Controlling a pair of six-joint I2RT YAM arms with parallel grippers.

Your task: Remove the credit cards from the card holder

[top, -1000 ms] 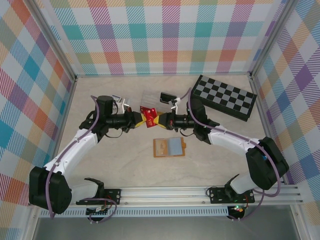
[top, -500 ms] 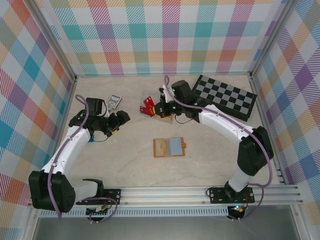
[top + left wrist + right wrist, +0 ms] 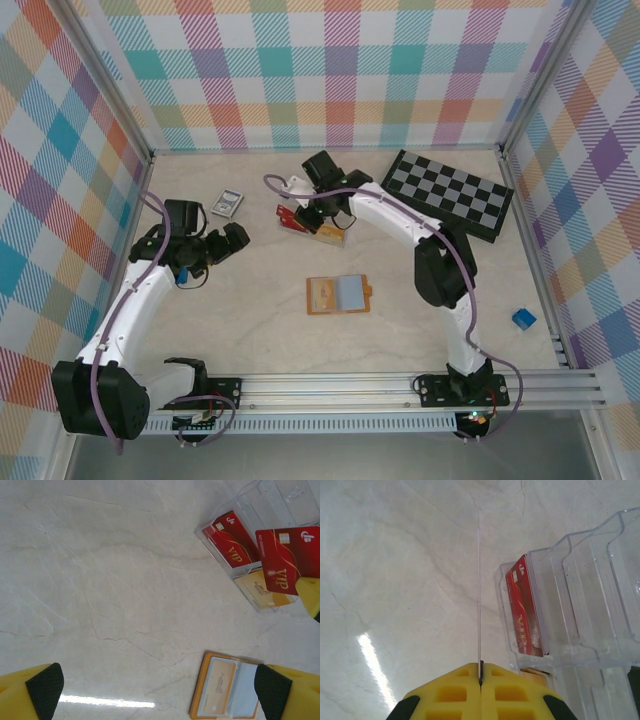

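While the card holder (image 3: 338, 295) lay open and flat at the middle of the table (image 3: 250, 330), a tan card (image 3: 217, 685) sat in one of its pockets. Farther back, the right gripper (image 3: 480, 672) was pinching a red card (image 3: 282, 557) close by the clear plastic box (image 3: 590, 580), which held a second red card (image 3: 522, 610). Off to the left, the left gripper (image 3: 160, 690) hung above bare table with its jaws spread wide, holding nothing.
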